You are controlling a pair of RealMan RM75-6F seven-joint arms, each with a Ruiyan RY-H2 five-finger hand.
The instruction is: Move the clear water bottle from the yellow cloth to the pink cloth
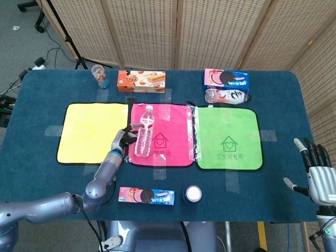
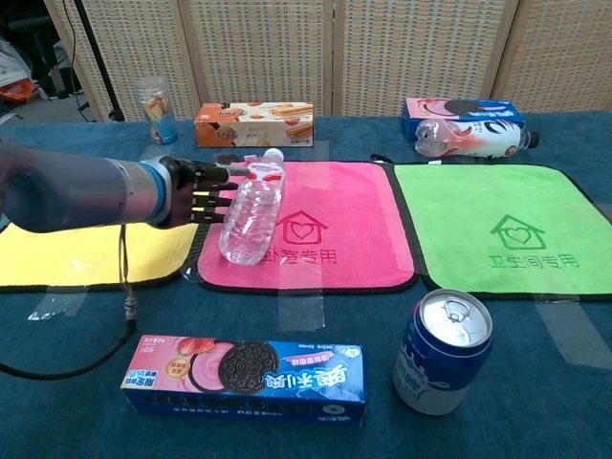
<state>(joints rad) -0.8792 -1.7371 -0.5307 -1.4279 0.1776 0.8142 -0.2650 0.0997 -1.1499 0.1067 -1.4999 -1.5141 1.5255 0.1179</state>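
The clear water bottle [image 1: 144,137] [image 2: 251,215] with a white cap and red label lies lengthwise over the left part of the pink cloth [image 1: 170,123] [image 2: 330,206]. My left hand [image 1: 125,139] [image 2: 196,186] grips it from its left side, fingers wrapped against the bottle's body. The yellow cloth [image 1: 89,134] [image 2: 57,253] to the left lies bare. My right hand [image 1: 320,176] hovers at the table's far right edge with its fingers spread, holding nothing; the chest view does not show it.
A green cloth [image 1: 228,139] [image 2: 497,220] lies right of the pink one. In front are an Oreo box [image 1: 146,196] [image 2: 244,378] and a blue can [image 1: 192,195] [image 2: 442,352]. At the back stand a cup [image 1: 99,76], an orange biscuit box [image 1: 140,81], a pink-blue box [image 1: 226,77] and a labelled bottle [image 1: 227,95].
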